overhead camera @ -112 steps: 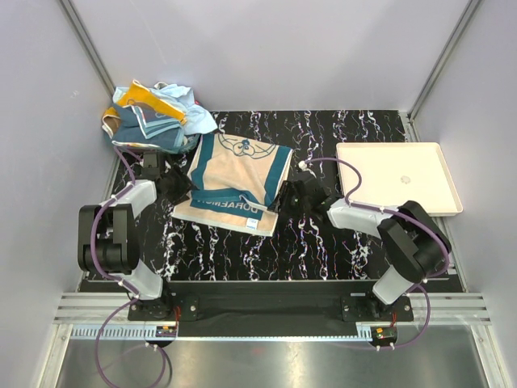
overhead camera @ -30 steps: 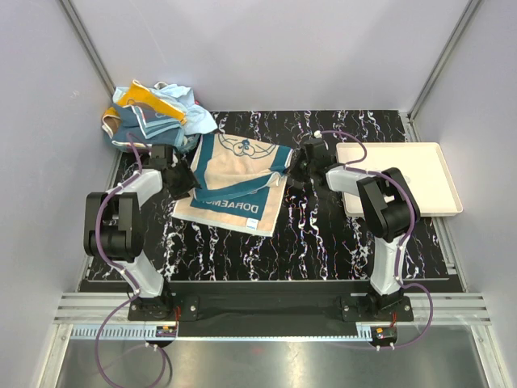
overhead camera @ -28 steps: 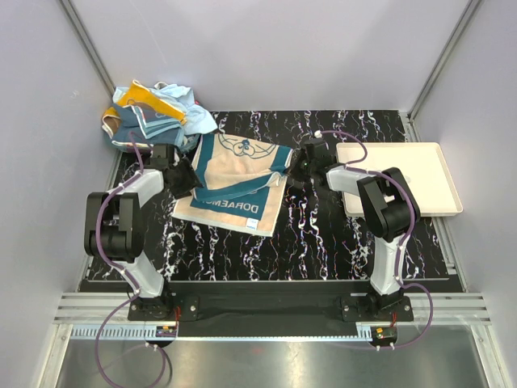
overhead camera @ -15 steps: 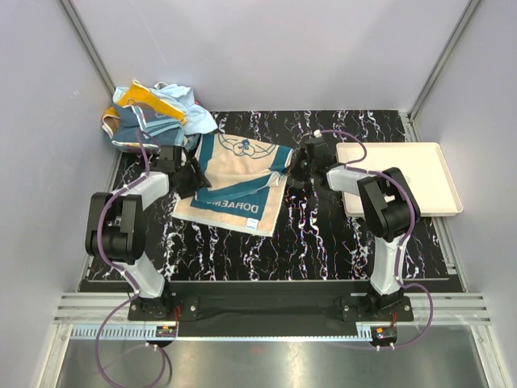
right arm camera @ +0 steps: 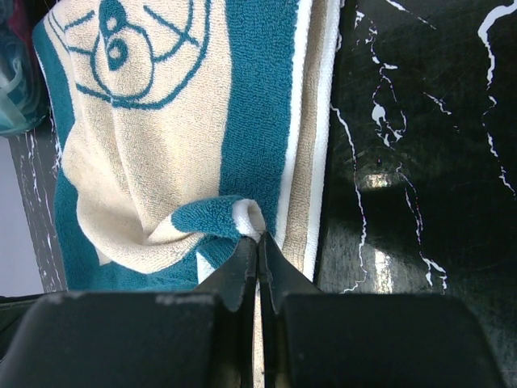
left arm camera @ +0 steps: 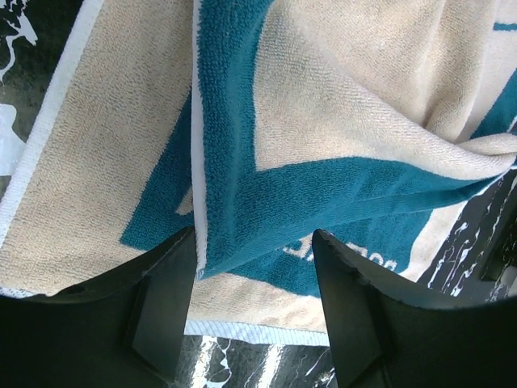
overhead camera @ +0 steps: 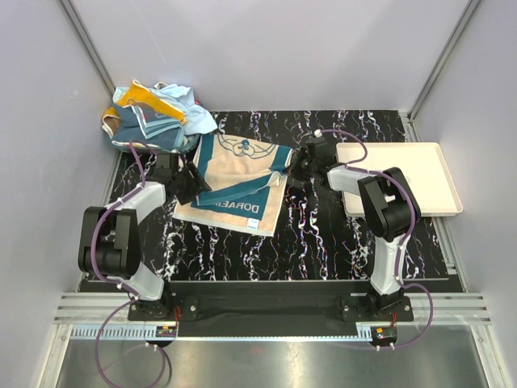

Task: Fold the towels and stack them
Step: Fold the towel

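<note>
A teal towel with a beige centre [overhead camera: 238, 182] lies partly folded in the middle of the black marbled table. One flap is doubled over, with lettering showing along its near edge. My left gripper [overhead camera: 191, 181] stands open at the towel's left edge. In the left wrist view its fingers [left arm camera: 166, 307] straddle the folded teal border [left arm camera: 242, 202] without gripping it. My right gripper [overhead camera: 296, 171] is at the towel's right edge. In the right wrist view it [right arm camera: 258, 241] is shut, pinching a small raised fold of the towel's white-and-teal hem [right arm camera: 242, 214].
Several crumpled towels [overhead camera: 153, 117] in light blue, teal and orange-yellow are heaped at the far left corner. A white tray [overhead camera: 400, 178] sits at the right. Grey walls close in on the table on three sides.
My left gripper has slid a little right at the towel's left edge, and its jaws have widened. The right gripper has shut on the hem.
</note>
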Available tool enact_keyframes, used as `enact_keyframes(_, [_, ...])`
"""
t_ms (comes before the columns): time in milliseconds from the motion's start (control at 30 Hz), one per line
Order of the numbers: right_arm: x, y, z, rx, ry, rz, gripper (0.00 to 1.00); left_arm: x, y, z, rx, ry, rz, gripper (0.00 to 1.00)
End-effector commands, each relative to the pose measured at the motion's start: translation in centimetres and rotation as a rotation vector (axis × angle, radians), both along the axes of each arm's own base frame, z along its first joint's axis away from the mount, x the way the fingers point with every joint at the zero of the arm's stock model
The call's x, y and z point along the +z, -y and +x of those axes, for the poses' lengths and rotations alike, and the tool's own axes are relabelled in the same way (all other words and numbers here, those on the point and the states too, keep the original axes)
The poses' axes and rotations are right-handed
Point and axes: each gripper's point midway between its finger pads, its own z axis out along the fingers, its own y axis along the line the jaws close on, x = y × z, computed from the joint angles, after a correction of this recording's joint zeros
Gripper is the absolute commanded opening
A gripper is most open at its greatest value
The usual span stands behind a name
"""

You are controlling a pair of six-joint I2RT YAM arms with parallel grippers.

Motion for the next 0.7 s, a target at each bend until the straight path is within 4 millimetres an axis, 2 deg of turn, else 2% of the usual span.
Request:
enact_keyframes(0, [2.0, -0.1, 0.8, 0.017, 0.067, 0.021, 0.0, 1.8, 0.4, 0.8, -0.01, 0.068, -0.023, 0.62])
enact_keyframes(467, [1.4, -0.1, 0.2, 0.026, 0.054, 0.027, 0.0, -1.2, -0.4, -1.5, 0.051, -0.044, 0.006, 0.49])
enact_keyframes(667, [1.4, 0.0, 0.0, 0.028, 0.054, 0.025, 0.0, -1.4, -0.5, -1.9, 0.058, -0.052, 0.011, 0.46])
